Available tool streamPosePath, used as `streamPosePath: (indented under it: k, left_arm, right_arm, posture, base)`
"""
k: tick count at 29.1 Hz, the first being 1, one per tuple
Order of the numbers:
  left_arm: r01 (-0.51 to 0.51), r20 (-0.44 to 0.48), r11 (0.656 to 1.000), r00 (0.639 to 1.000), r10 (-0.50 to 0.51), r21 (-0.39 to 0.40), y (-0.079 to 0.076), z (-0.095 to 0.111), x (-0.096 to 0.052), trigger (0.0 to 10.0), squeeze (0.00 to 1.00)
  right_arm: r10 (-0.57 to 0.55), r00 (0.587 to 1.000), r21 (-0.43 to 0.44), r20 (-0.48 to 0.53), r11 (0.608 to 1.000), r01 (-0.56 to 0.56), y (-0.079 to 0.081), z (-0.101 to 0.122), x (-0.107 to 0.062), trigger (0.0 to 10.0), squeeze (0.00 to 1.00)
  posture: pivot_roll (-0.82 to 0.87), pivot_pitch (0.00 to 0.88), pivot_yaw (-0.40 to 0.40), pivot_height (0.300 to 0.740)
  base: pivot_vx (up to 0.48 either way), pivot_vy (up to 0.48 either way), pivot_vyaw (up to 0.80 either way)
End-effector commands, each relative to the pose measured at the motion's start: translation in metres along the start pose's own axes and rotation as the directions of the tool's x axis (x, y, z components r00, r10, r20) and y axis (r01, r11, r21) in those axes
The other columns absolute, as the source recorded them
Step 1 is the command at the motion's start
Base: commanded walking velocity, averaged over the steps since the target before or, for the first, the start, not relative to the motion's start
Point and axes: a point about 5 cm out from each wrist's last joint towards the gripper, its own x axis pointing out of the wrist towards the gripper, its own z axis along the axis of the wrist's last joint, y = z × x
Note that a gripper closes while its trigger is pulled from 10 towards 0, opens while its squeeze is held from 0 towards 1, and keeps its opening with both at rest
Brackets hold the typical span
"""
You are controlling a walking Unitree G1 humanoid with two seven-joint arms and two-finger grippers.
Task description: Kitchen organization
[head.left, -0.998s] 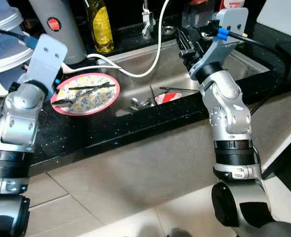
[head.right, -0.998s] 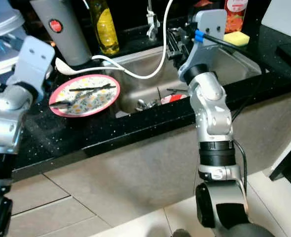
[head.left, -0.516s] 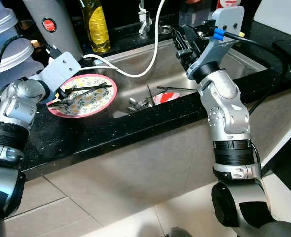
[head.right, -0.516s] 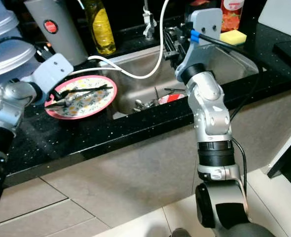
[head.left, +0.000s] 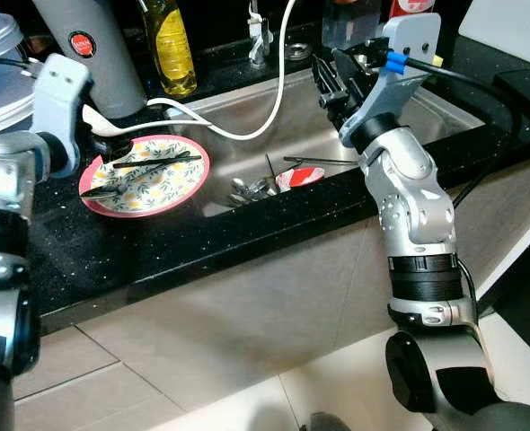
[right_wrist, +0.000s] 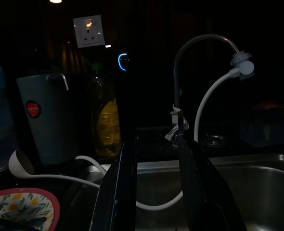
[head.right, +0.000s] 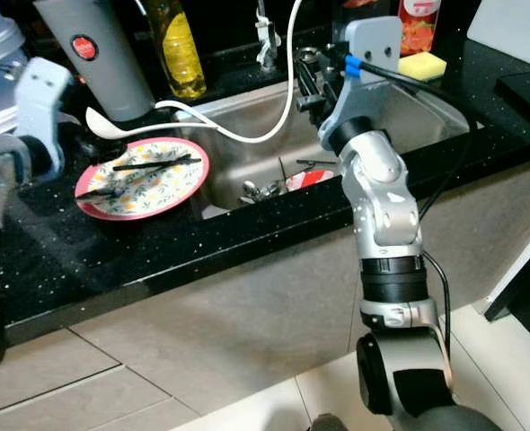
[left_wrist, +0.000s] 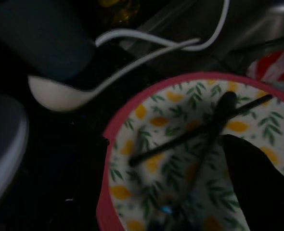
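Two black utensils lie across our floral plate, directly beneath the left gripper.
Its fingers spread apart; right gripper, likewise apart, hovers over the sink.

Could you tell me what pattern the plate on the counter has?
The plate is white with yellow fruit and green leaves, inside a pink rim; clearest in the left wrist view.

Round pink-rimmed plate with yellow-and-green leaf pattern, flat on black countertop just left of steel sink, black chopstick and dark spoon lying across it, white ladle just behind plate
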Motion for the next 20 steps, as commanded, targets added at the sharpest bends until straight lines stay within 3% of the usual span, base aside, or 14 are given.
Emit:
streamPosePath:
  k: [1,4,8,14,20]
  left_arm:
    - [0.011,-0.052,0.998,0.999,-0.014,-0.060,0.004,-0.010,-0.012,10.0,0.00]
    - [0.068,-0.097,0.993,0.992,-0.078,-0.096,0.002,-0.017,-0.023,10.0,0.00]
    - [0.075,-0.180,0.997,0.981,-0.074,-0.001,0.008,-0.027,-0.036,10.0,0.00]
    - [0.003,-0.246,1.000,0.969,0.004,0.028,0.018,-0.041,-0.039,10.0,0.00]
    - [0.030,-0.267,0.999,0.963,-0.037,-0.030,0.013,-0.049,-0.036,10.0,0.00]
  right_arm:
    - [0.025,1.000,0.014,-0.008,1.000,-0.025,0.007,-0.001,0.001,10.0,0.00]
    - [0.027,1.000,0.017,-0.009,0.999,-0.027,0.007,-0.001,0.002,10.0,0.00]
    - [0.033,0.999,0.026,-0.011,0.999,-0.033,0.009,-0.003,0.003,10.0,0.00]
    - [0.039,0.999,0.035,-0.007,0.999,-0.039,0.013,-0.004,0.005,10.0,0.00]
    - [0.021,1.000,0.031,-0.008,0.999,-0.020,0.008,-0.004,0.003,10.0,0.00]
  posture:
    - [0.00,0.032,0.118,0.740]
    - [0.01,0.031,0.119,0.740]
    - [0.03,0.028,0.116,0.740]
    - [0.03,0.027,0.120,0.740]
    - [0.02,0.033,0.125,0.740]
  base:
    - [0.000,0.000,0.00]
    - [0.000,0.000,0.00]
    - [0.000,0.000,0.00]
    - [0.000,0.000,0.00]
    - [0.000,0.000,0.00]
